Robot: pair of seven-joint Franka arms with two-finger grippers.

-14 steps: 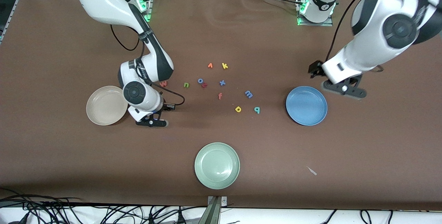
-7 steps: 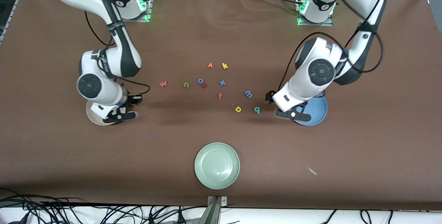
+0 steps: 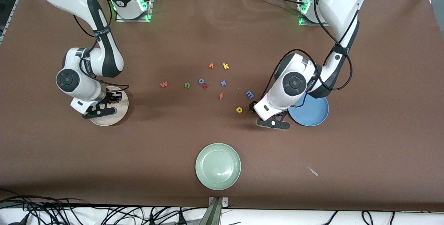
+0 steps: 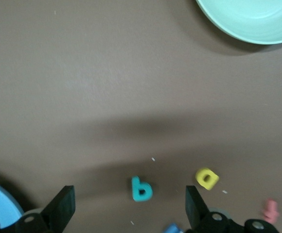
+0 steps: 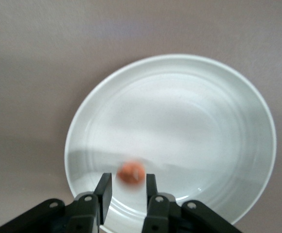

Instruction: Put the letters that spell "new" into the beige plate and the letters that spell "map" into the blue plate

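My right gripper [image 5: 126, 180] hangs over the beige plate [image 3: 116, 118], fingers a little apart. The orange "e" [image 5: 131, 172] shows blurred just past their tips, touching neither, above the plate [image 5: 189, 121]. My left gripper [image 4: 128, 194] is wide open low over the teal "p" [image 4: 142, 189], which the arm hides in the front view. Beside it lie the yellow "a" [image 3: 239, 109] and light blue "m" [image 3: 249, 94]. The blue plate [image 3: 312, 114] sits next to that gripper [image 3: 273, 123]. Pinkish-red "w" [image 3: 164, 84] and green "n" [image 3: 187, 85] lie mid-table.
Other letters lie mid-table: blue "o" [image 3: 201, 81], red "z" [image 3: 205, 85], blue "x" [image 3: 223, 83], orange "v" [image 3: 211, 66], yellow "k" [image 3: 225, 66], a pink "f" [image 3: 221, 96]. A pale green plate [image 3: 218, 166] sits nearer the camera.
The right arm carried the orange "e" from beside the beige plate to over it, and its fingers have parted. The left arm swung from beside the blue plate to over the teal "p".
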